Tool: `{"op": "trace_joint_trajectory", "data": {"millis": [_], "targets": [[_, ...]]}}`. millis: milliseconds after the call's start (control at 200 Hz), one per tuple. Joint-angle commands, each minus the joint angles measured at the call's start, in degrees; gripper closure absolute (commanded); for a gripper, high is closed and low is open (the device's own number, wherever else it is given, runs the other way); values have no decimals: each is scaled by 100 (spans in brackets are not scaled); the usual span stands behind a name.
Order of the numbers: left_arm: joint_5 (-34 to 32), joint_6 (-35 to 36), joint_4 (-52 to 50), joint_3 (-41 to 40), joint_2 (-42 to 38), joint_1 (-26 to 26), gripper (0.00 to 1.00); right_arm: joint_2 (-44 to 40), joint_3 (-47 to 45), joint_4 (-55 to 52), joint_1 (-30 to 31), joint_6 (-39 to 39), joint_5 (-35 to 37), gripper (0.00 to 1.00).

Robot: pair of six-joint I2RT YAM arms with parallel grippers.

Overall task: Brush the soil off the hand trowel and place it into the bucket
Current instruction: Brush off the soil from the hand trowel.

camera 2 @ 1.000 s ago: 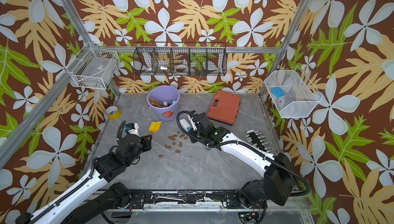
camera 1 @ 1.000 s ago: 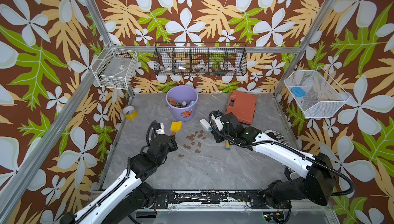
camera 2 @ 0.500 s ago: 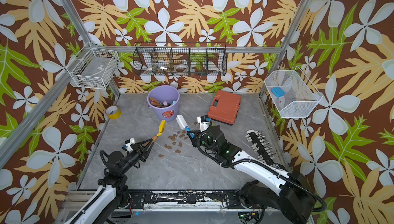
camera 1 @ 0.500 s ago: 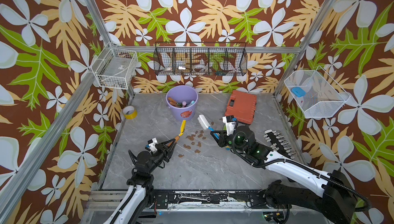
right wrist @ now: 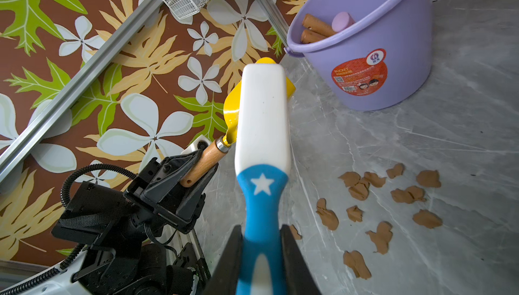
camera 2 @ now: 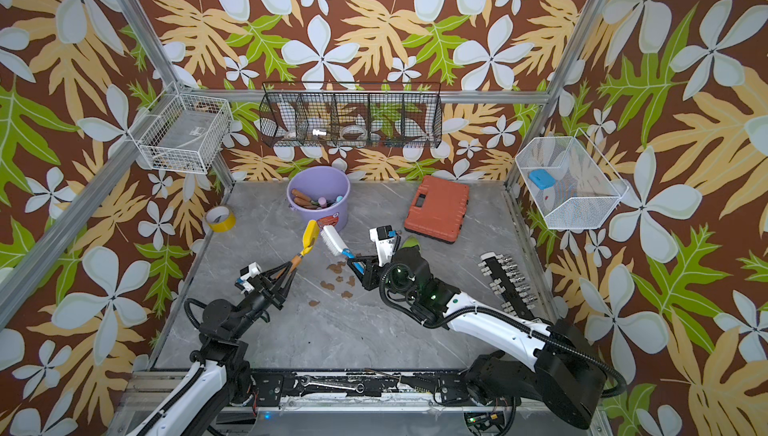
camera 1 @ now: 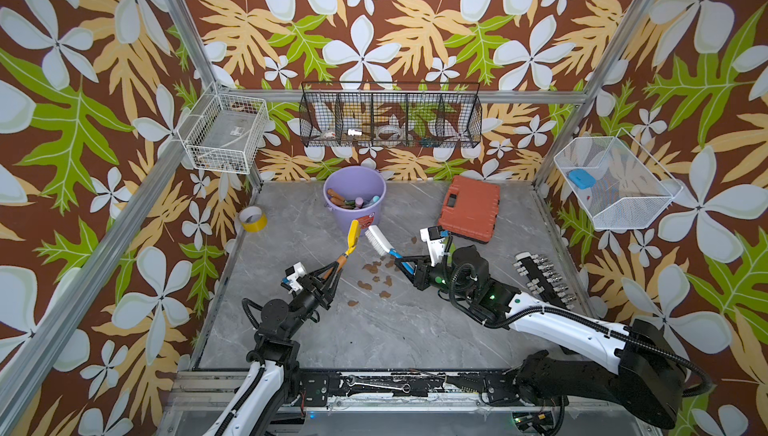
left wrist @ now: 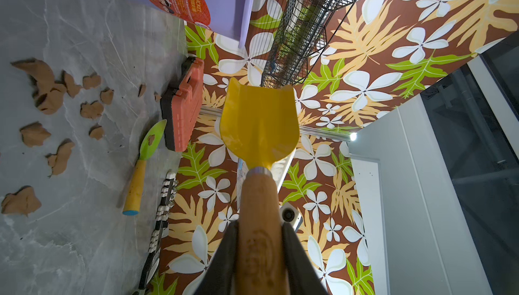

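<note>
Remote station inventory, located from the bucket (camera 1: pixel 343 222).

1. Bucket: lilac, upright at the back of the table (camera 1: pixel 374 330), sticker (camera 1: pixel 368 219) facing my arms. The tool handles (camera 1: pixel 337 198) inside show only their upper ends; the wall hides the rest. The left wrist view cuts off part of its rim.

2. Hand trowel (camera 1: pixel 353 236): yellow blade, wooden handle, held off the table just in front of the bucket's sticker and outside the bucket. My left gripper (camera 1: pixel 334 265) is clamped on the wooden handle, whose butt end is buried between the fingers in the left wrist view. That view shows one blade face, plain yellow; I cannot see the opposite face there.

3. Brush (camera 1: pixel 377 238): white head, blue handle. My right gripper (camera 1: pixel 409 265) is closed tight on the blue handle. The head sits just beside the blade, also before the sticker. I cannot tell whether the bristles touch. The right wrist view gives only the head's back, covering much of the blade; the top views show the bristles.

4. Soil (camera 1: pixel 376 268): flat brown clumps on the table, in front of the bucket, below the two tools.

5. Green trowel (left wrist: pixel 146 150): shown whole only in the left wrist view, to the right of the soil, beside the tool case (camera 1: pixel 469 209). In both top views my right wrist covers nearly all of it.
</note>
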Motion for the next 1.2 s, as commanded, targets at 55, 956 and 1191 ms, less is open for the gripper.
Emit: {"op": "trace_joint_trajectory", "data": {"millis": [55, 956, 1191], "targets": [[96, 27, 461, 94, 91, 14, 100, 141, 111, 354, 29, 57, -125, 100], [281, 222, 729, 247, 562, 20, 100, 232, 335, -578, 62, -509, 461, 100], [480, 1033, -486, 731, 577, 15, 100, -62, 530, -798, 62, -700, 713, 100]]}}
